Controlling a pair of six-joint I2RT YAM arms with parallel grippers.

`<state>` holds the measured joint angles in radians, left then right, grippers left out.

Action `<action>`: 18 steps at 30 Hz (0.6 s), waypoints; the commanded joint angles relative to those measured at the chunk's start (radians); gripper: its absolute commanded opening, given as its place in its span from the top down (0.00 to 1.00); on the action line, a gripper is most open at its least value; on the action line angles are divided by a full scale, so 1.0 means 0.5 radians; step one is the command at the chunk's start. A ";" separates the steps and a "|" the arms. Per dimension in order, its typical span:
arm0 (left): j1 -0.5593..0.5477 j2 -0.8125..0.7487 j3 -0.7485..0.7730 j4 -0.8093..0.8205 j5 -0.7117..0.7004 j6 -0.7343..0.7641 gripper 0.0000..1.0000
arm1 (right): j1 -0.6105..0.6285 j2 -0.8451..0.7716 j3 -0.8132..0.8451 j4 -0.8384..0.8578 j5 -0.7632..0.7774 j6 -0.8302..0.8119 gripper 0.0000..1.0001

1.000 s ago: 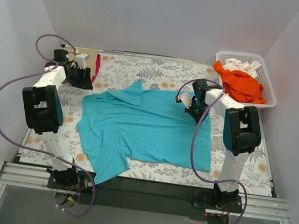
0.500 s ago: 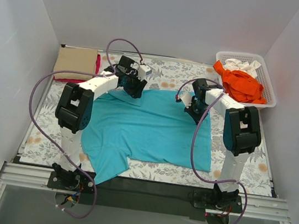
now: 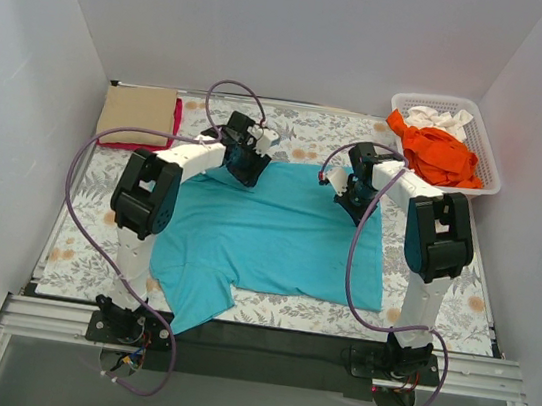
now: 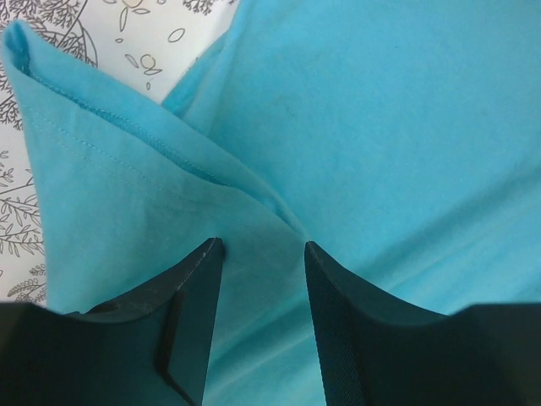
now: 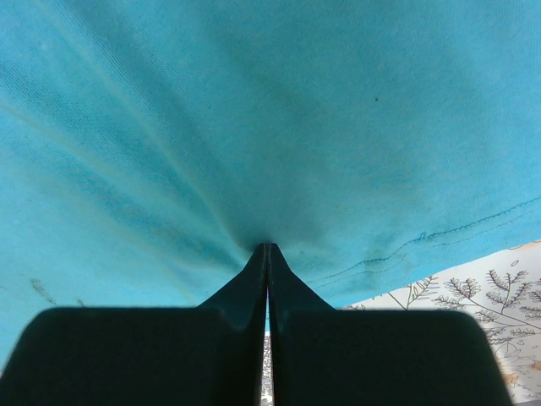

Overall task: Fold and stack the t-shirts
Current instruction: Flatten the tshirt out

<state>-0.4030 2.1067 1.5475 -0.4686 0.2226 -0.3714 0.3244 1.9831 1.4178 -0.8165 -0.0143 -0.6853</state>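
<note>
Top external: right hand (image 3: 348,190) pinches the teal t-shirt (image 3: 277,234) shut — left hand (image 3: 247,163) hovers half-open over it.

The left gripper (image 4: 262,245) points down at the turquoise t-shirt (image 4: 406,144), its two dark fingers (image 4: 190,326) standing apart with only cloth showing in the gap between them. A folded flap of the shirt (image 4: 110,194), edged by a stitched hem, lies across the left side. The floral table cloth (image 4: 127,25) shows at the upper left and along the left edge.
</note>
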 commanded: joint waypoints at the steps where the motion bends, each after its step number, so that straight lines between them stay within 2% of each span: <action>1: -0.059 -0.154 0.019 0.011 -0.022 -0.036 0.58 | -0.008 -0.058 0.036 -0.045 -0.033 0.015 0.99; 9: -0.099 -0.121 -0.045 -0.026 -0.071 -0.104 0.59 | -0.008 -0.058 0.036 -0.045 -0.033 0.012 0.99; 14: -0.102 -0.066 -0.097 -0.038 -0.230 -0.104 0.59 | -0.011 -0.055 0.030 -0.042 -0.033 0.008 0.99; 18: -0.096 -0.044 -0.104 -0.038 -0.316 -0.098 0.66 | -0.008 -0.048 0.033 -0.045 -0.027 0.005 0.99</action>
<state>-0.4549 2.1021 1.5154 -0.4683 0.1345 -0.4202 0.3225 1.9831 1.4178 -0.8165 -0.0147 -0.6842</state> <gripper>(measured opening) 0.358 0.018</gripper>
